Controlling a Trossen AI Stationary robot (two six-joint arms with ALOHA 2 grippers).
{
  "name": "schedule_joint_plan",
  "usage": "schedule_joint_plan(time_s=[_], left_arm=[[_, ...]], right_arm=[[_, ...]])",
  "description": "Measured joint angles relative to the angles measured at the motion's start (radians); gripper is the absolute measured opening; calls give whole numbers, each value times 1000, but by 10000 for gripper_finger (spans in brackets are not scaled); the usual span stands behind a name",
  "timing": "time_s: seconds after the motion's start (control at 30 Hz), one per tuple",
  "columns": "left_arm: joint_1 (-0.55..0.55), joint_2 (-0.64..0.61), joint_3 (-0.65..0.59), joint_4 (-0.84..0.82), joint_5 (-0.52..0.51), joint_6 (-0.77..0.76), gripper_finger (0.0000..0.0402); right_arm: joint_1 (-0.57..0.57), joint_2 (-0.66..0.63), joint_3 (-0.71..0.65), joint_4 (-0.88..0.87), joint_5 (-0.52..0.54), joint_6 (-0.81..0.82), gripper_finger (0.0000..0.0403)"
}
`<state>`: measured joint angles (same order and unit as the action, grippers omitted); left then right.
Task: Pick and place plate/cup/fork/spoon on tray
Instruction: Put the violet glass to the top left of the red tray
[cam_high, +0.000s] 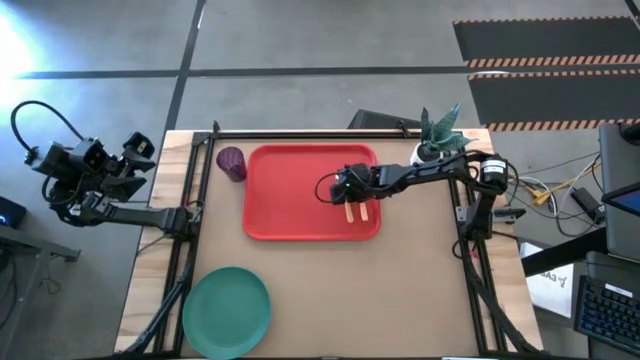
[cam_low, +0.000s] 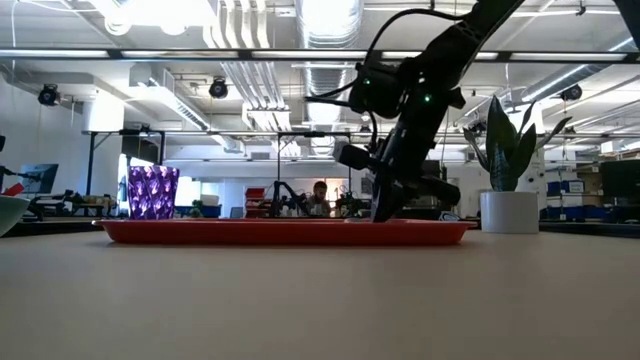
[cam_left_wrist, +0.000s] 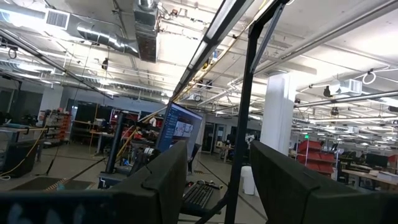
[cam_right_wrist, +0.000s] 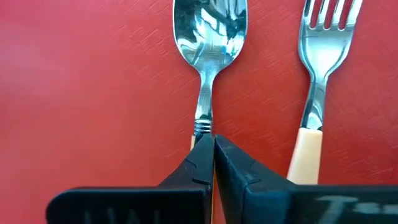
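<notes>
The spoon (cam_right_wrist: 210, 37) and the fork (cam_right_wrist: 323, 56) lie side by side on the right part of the red tray (cam_high: 290, 190), with their orange-tan handles (cam_high: 357, 211) toward the near edge. My right gripper (cam_high: 350, 198) stands over them, pointing down, shut on the spoon. The purple cup (cam_high: 231, 162) stands on the table by the tray's far left corner. It also shows in the low view (cam_low: 152, 192). The teal plate (cam_high: 227, 310) lies flat on the table at the near left. My left gripper (cam_high: 135, 155) is open and empty, off the table's left edge. My right gripper pinches the spoon's handle between its two fingers, at the handle's upper end (cam_right_wrist: 194, 140) just behind the metal neck. The fingers come from above, pointing down, one on each side of the handle. The spoon lies level with its bowl face up on the tray.
A white pot with a green plant (cam_high: 437, 140) stands at the table's far right, close to my right arm. The tray's left and middle parts are bare red surface. The table's near right part (cam_high: 400, 300) is bare wood.
</notes>
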<state>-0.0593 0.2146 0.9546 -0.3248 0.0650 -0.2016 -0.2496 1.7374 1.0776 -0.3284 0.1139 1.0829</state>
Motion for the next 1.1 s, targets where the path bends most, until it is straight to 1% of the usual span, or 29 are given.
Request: schedule_joint_plan(time_s=[0.2, 0.37, 0.6, 0.7, 0.77, 0.8, 0.83, 0.9, 0.97, 1.03, 1.1], left_arm=[[0, 0, 0, 0, 0, 0, 160], [0, 0, 0, -4, 0, 1, 160], [0, 0, 0, -89, 0, 54, 160], [0, 3, -1, -87, 0, 56, 160], [0, 4, -2, -98, -18, 72, 160], [0, 4, -1, -118, -42, 92, 160], [0, 4, 2, -159, -89, 110, 160], [0, 7, 4, -254, -240, 136, 160], [0, 14, 4, -364, -419, 150, 160], [0, 24, 3, -453, -552, 153, 160], [0, 43, 2, -518, -604, 143, 160]], right_arm=[[0, 0, 47, -11, 69, -57, 7], [0, 0, 130, -29, 70, -159, 8], [4, -1, 329, -81, 37, -349, 9], [15, -2, 444, -171, 34, -420, 15], [25, -2, 522, -234, 34, -459, 25], [30, -2, 559, -263, 35, -477, 32], [36, -2, 598, -290, 35, -492, 40], [52, -2, 668, -334, 35, -510, 57], [75, -2, 733, -355, 35, -525, 73], [104, -2, 793, -366, 34, -553, 88], [135, -2, 853, -374, 32, -581, 99]])
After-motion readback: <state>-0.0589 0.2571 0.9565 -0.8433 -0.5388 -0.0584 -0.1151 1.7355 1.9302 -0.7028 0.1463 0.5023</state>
